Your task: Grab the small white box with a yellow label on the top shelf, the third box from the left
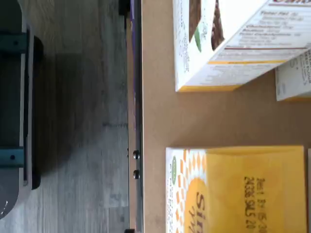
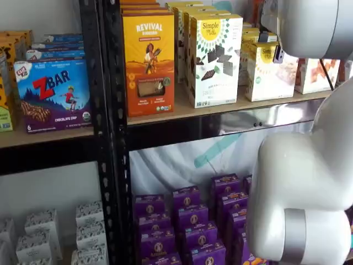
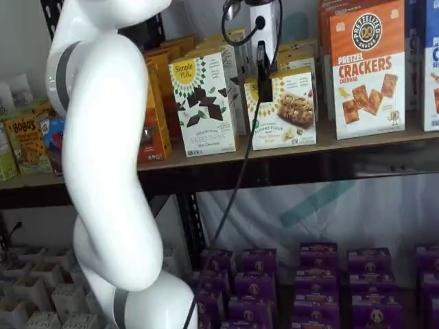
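Observation:
The small white box (image 3: 287, 110) with a yellow round logo stands on the top shelf (image 3: 322, 145), right of the taller Simple Mills box (image 3: 203, 103); both show in both shelf views. In a shelf view it (image 2: 270, 74) is partly behind the white arm. My gripper (image 3: 263, 96) hangs from above just in front of the small box's left edge. The gripper is open. The wrist view looks down on the box's yellow top (image 1: 252, 189) and the tan shelf board (image 1: 160, 121).
An orange Revival box (image 2: 148, 55) stands left of the Simple Mills box. An orange-and-white crackers box (image 3: 367, 68) stands right of the small box. Purple boxes (image 2: 187, 221) fill the lower shelf. The white arm (image 2: 298, 187) covers the right of a shelf view.

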Motion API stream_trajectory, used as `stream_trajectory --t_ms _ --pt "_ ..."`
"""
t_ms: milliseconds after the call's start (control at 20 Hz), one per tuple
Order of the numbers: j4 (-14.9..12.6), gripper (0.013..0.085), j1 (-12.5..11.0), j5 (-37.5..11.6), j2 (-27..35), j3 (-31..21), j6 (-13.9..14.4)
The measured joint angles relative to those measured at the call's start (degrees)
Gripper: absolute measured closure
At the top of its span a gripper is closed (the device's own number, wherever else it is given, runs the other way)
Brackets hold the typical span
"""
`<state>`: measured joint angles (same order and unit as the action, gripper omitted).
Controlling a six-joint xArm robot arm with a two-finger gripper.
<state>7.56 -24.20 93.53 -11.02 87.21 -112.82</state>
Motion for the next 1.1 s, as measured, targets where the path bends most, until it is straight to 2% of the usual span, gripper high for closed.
stream_trajectory --t_ms 1100 --pt "-1.3 0.0130 0.4 -0.8 -0.3 -1.1 0.1"
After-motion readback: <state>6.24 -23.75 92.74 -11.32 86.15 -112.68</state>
